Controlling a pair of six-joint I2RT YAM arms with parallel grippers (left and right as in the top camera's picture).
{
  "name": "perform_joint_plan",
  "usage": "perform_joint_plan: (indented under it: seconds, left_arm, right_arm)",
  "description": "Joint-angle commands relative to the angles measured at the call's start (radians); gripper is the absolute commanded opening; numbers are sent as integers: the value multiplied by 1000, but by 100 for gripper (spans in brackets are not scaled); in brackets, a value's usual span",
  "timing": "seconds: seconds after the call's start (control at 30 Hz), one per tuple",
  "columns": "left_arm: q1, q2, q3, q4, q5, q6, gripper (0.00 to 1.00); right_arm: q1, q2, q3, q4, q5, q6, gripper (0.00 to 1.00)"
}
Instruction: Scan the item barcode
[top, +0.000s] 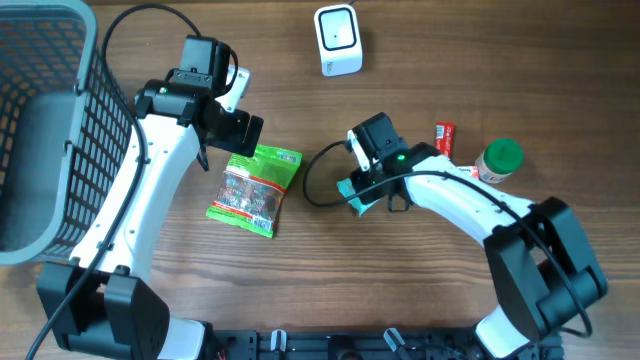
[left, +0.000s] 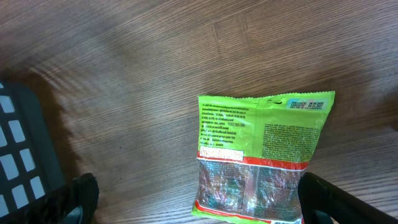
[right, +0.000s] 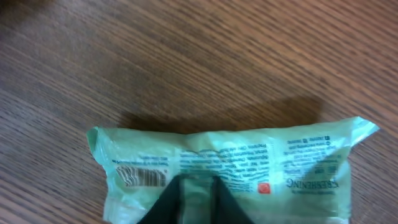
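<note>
The right pincer (right: 198, 200) is pinching one long edge of the pale green packet (right: 249, 155), whose barcode (right: 142, 176) is facing the wrist camera. It is keeping the packet at the middle of the desk (top: 300, 290), well apart from the white scanner (top: 337, 40) at the far side. The left pincer (left: 205, 202) is hovering with its jaws spread wide above the green candy bag (left: 261, 155), which is lying flat between the grey basket (top: 60, 130) and the packet.
</note>
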Motion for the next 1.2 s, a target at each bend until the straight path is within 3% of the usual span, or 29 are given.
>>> perform_joint_plan:
  seconds: [0.0, 0.1, 0.47, 0.57, 0.6, 0.7, 0.73, 0.87, 1.17]
  left_arm:
    - [-2, -4, 10, 3, -9, 9, 100]
    - [-2, -4, 10, 3, -9, 9, 100]
    - [-2, -4, 10, 3, -9, 9, 100]
    - [-2, -4, 10, 3, -9, 9, 100]
    - [-2, -4, 10, 3, -9, 9, 100]
    - [-2, -4, 10, 3, -9, 9, 100]
    - [-2, -4, 10, 3, -9, 9, 100]
    - [-2, -4, 10, 3, -9, 9, 100]
    - [-2, -4, 10, 3, -9, 9, 100]
  right_arm:
    - [4, 56, -27, 12, -5, -31, 51]
    - [4, 78, -27, 13, -5, -44, 69]
    - [4, -40, 65, -14, -154, -67, 75]
    - [4, -109, 69, -37, -151, -48, 66]
    - [4, -124, 69, -53, -142, -22, 58]
    - [4, -128, 64, -121, -131, 60, 13]
    - [4, -127, 46, -134, -131, 100, 7]
    - [4, -127, -27, -121, -66, 195, 7]
    - [4, -126, -210, -61, 108, 196, 15]
